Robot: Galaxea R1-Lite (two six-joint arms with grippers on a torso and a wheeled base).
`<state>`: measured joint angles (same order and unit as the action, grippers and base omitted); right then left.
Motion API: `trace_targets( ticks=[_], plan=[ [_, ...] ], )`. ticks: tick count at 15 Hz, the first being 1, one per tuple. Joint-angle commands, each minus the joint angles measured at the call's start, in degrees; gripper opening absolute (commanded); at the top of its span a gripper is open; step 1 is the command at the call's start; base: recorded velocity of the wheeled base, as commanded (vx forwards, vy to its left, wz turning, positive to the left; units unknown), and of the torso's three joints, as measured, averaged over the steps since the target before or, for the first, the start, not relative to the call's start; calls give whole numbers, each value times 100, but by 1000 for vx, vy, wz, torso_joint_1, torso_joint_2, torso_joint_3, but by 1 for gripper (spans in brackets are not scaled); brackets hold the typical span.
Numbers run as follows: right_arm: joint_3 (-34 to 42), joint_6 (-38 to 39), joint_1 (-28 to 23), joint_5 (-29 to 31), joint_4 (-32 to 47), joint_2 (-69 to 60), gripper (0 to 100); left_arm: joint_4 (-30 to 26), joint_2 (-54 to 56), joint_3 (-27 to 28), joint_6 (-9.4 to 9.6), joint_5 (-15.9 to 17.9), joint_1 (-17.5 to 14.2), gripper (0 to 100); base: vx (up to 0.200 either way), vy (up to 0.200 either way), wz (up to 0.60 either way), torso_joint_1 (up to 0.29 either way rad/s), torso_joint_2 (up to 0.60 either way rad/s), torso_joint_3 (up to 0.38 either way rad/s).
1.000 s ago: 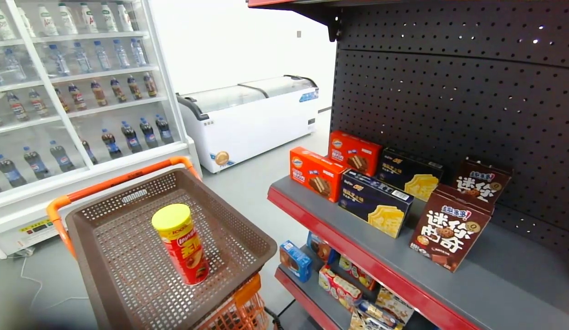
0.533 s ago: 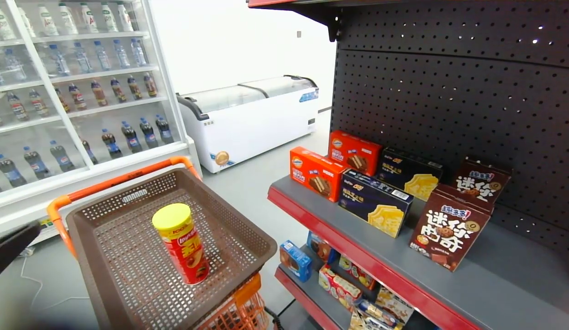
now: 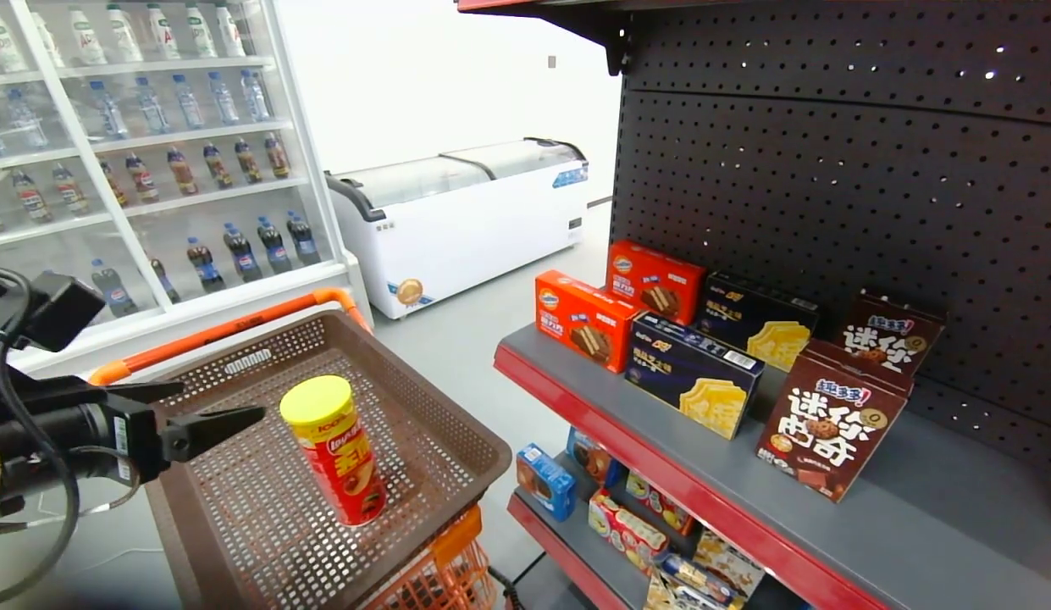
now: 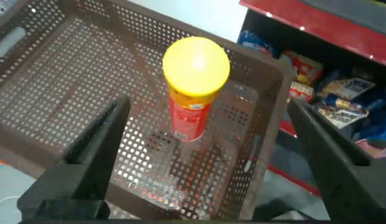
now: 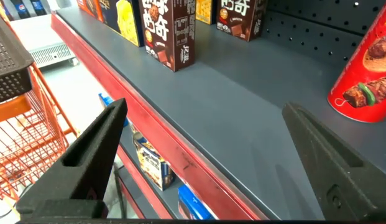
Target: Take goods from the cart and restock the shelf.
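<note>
**Left arm swings in beside the crisp can in the cart basket**

Since a second ago, the left gripper point(image 3: 223, 401) has come into sight at the near-left rim of the brown perforated basket point(image 3: 457, 428), where no arm showed before. The can and the shelf goods have not shifted. Its jaws stand wide apart and point at the crisp can point(image 3: 334, 453) without touching it. The can, red with a yellow lid, stands upright and alone near the middle of the basket floor, on the orange cart point(image 3: 229, 326). In the left wrist view it sits centred between the two fingers, just beyond their tips.

The step in hand looks like the approach to a grasp. To do it well, keep the jaws level and bring them forward until the red body, below the lid, lies squarely between them. Close gently, as a thin tube may dent, then lift straight up to clear the basket wall.

Farther off, the grey shelf point(image 3: 915, 525) holds orange, navy and brown biscuit boxes. The right gripper point(image 5: 206, 109), jaws apart and empty, hovers over a bare stretch of it, near a red can point(image 5: 367, 74) standing there.
</note>
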<state>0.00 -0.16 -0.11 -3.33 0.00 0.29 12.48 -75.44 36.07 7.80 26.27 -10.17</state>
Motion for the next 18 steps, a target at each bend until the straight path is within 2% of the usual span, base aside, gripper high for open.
trace_targets(
  ticks=[1,3,5,6,9,12,18],
  plan=[
    [0,-2,2,-1,0,-3,100,527,-542,-531,151,18,103,100,0,0,0,0,0,0],
    [0,-2,2,-1,0,-3,100,1547,-903,-1137,266,1,305,100,0,0,0,0,0,0],
    [0,7,2,-1,0,-3,100,2320,-1202,-1559,266,-8,340,100,0,0,0,0,0,0],
    [0,-2,2,-1,0,-3,100,2962,-1518,-1805,266,-8,366,100,0,0,0,0,0,0],
    [0,-2,2,-1,0,-3,100,4078,-2239,-1946,345,-78,349,100,0,0,0,0,0,0],
    [0,-2,2,-1,0,-3,100,4719,-2828,-1999,345,-105,331,100,0,0,0,0,0,0],
    [0,-2,2,-1,0,-3,100,5317,-3847,-1832,345,-105,472,100,0,0,0,0,0,0]
  ],
)
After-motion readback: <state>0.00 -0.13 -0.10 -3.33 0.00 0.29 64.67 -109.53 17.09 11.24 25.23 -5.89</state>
